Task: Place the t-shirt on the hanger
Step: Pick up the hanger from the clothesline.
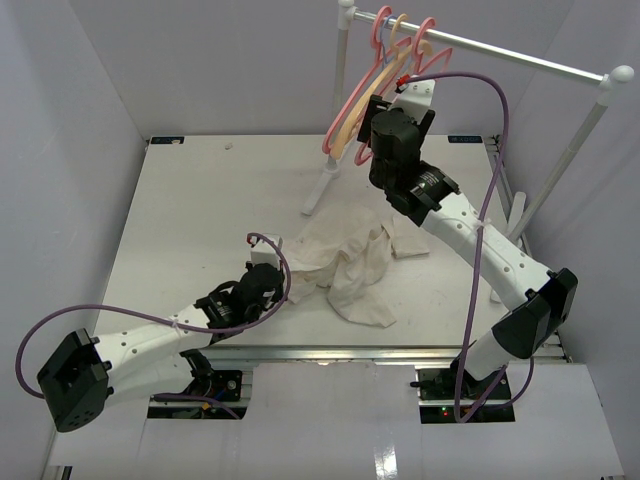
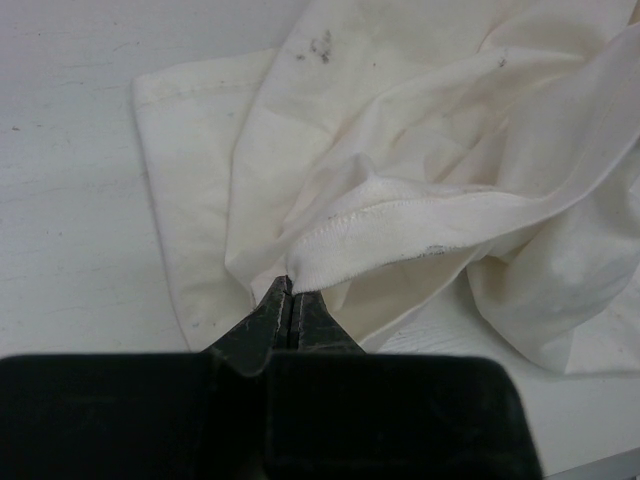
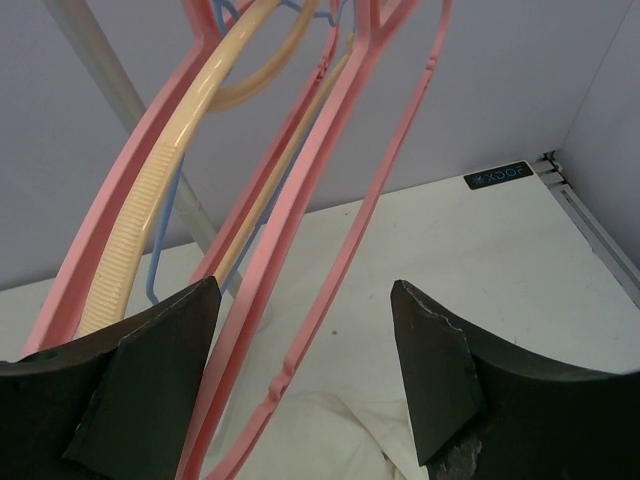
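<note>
The cream t-shirt (image 1: pixel 350 265) lies crumpled on the table, and in the left wrist view (image 2: pixel 420 150) its ribbed edge runs to my fingertips. My left gripper (image 1: pixel 276 263) (image 2: pixel 290 298) is shut on that edge, low at the table. My right gripper (image 1: pixel 388 105) (image 3: pixel 305 300) is raised at the rack and open. The bars of a pink hanger (image 3: pixel 345 260) pass between its fingers without being gripped. That hanger still hangs by its hook on the rail (image 1: pixel 520 55).
A second pink hanger (image 1: pixel 343 118) and a tan hanger (image 3: pixel 150 200) hang beside it on the same rail. The rack's white post (image 1: pixel 335 150) stands on the table behind the shirt. Grey walls close in left, right and behind.
</note>
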Controlling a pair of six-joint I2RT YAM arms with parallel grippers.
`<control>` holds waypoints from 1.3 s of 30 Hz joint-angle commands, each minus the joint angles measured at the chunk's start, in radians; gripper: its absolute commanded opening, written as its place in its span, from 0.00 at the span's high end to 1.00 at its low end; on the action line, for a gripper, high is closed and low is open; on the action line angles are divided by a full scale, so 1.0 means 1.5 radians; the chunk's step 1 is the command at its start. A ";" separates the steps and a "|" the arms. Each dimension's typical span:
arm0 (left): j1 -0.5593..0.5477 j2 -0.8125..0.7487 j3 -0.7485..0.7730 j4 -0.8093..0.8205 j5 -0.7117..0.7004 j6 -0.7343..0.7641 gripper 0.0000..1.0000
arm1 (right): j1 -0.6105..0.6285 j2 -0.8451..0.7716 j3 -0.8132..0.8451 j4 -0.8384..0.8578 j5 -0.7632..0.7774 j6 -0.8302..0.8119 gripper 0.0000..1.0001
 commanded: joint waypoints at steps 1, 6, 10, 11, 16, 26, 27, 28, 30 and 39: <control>-0.001 -0.002 0.006 0.004 0.003 0.005 1.00 | -0.006 -0.027 -0.017 0.034 0.021 0.000 0.29; -0.001 -0.003 0.005 0.005 0.003 0.005 1.00 | -0.008 -0.053 -0.041 0.034 0.042 -0.016 0.38; -0.001 -0.007 0.004 0.005 0.008 0.005 1.00 | -0.010 -0.049 -0.038 0.034 0.041 -0.047 0.39; -0.001 -0.006 0.004 0.005 0.007 0.005 1.00 | -0.012 -0.044 -0.033 0.034 0.043 -0.060 0.39; -0.001 0.001 0.004 0.005 0.006 0.006 1.00 | -0.024 -0.020 -0.009 0.034 0.022 -0.119 0.43; -0.001 0.014 0.006 0.005 -0.001 0.004 1.00 | -0.053 0.003 0.016 0.034 -0.003 -0.153 0.54; -0.001 0.014 0.006 0.005 -0.001 0.004 1.00 | -0.055 0.006 0.015 0.034 -0.005 -0.153 0.54; -0.002 0.014 0.006 0.005 -0.001 0.004 1.00 | -0.057 0.009 0.014 0.034 -0.005 -0.153 0.54; -0.001 0.014 0.005 0.004 -0.002 0.005 1.00 | -0.061 0.012 0.013 0.034 -0.005 -0.153 0.56; -0.001 0.014 0.005 0.005 -0.002 0.002 1.00 | -0.074 0.017 0.037 0.034 -0.017 -0.189 0.89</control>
